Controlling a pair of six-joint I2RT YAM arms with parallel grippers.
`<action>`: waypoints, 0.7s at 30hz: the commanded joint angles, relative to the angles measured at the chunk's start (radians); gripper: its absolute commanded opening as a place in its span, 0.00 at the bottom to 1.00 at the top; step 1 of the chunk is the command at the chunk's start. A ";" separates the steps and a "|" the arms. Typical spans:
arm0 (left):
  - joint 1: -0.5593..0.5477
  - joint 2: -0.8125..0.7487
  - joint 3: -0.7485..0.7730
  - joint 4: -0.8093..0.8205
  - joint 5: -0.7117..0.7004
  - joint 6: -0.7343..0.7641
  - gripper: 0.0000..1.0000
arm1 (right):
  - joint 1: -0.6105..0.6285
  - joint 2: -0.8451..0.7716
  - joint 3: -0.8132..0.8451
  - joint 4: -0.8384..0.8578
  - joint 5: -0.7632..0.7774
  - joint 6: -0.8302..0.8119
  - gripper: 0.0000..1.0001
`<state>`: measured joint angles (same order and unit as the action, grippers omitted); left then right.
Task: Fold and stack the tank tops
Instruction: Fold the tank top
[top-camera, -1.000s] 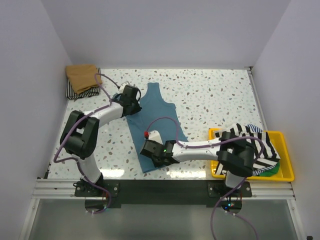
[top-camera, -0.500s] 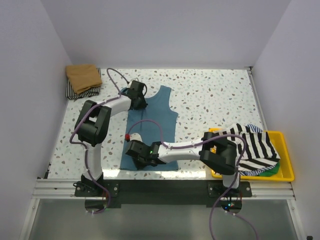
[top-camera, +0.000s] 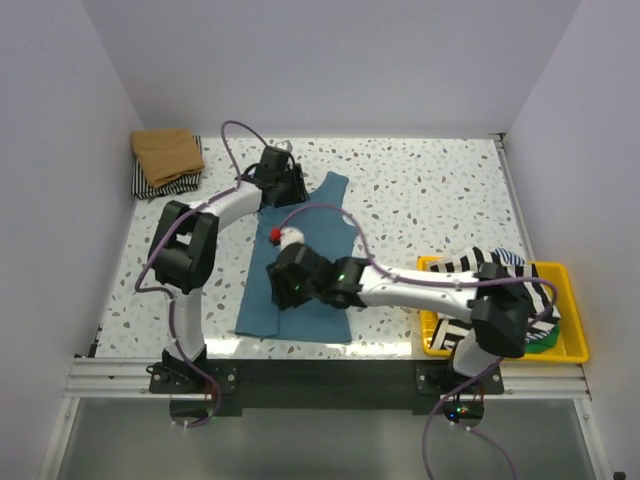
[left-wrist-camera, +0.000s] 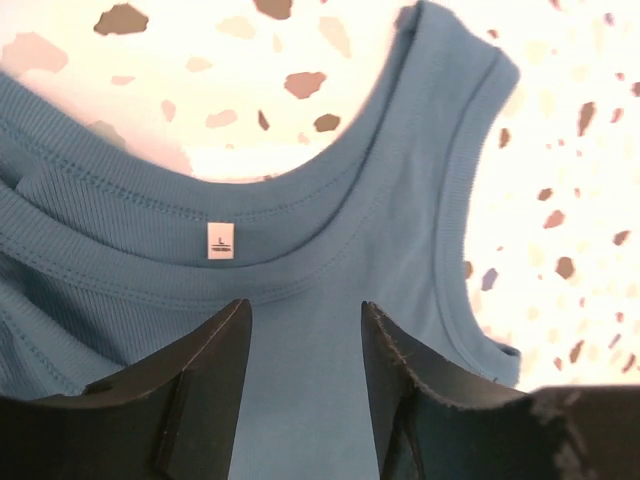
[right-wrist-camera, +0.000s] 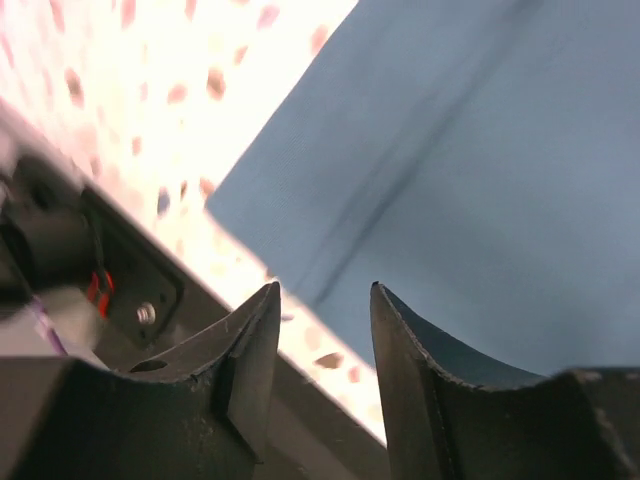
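A teal-blue tank top (top-camera: 325, 215) lies spread flat on the speckled table, neck to the back and hem by the front edge. My left gripper (top-camera: 290, 190) hovers open over its neckline (left-wrist-camera: 300, 250), where a white label (left-wrist-camera: 220, 241) shows, with nothing between the fingers. My right gripper (top-camera: 283, 292) stands open above the lower part of the top, looking at the hem corner (right-wrist-camera: 240, 195); it holds nothing. A folded tan-brown tank top (top-camera: 167, 150) rests on a striped one (top-camera: 165, 183) at the back left.
A yellow tray (top-camera: 572, 352) at the front right holds a crumpled black-and-white striped tank top (top-camera: 510, 290) over a green one (top-camera: 540, 345). The table's front rail (right-wrist-camera: 130, 300) runs just below the hem. White walls close in the left, back and right.
Both grippers have opened and let go of the teal top, which has swung leftward and now lies flat. The right gripper has lifted and moved back from the hem; the left has edged farther back.
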<state>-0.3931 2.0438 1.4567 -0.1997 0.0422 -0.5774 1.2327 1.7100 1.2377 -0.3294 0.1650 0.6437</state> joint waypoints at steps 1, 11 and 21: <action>0.003 -0.140 0.033 0.049 0.033 0.022 0.55 | -0.194 -0.197 -0.073 -0.083 0.044 0.008 0.45; -0.143 -0.410 -0.280 0.057 -0.039 -0.068 0.52 | -0.645 -0.087 -0.075 -0.068 -0.084 -0.049 0.37; -0.430 -0.611 -0.533 0.014 -0.065 -0.065 0.47 | -0.763 0.157 0.062 -0.022 -0.124 -0.061 0.34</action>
<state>-0.7670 1.5024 0.9562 -0.1844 0.0059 -0.6357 0.4656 1.8519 1.2366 -0.3824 0.0753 0.6010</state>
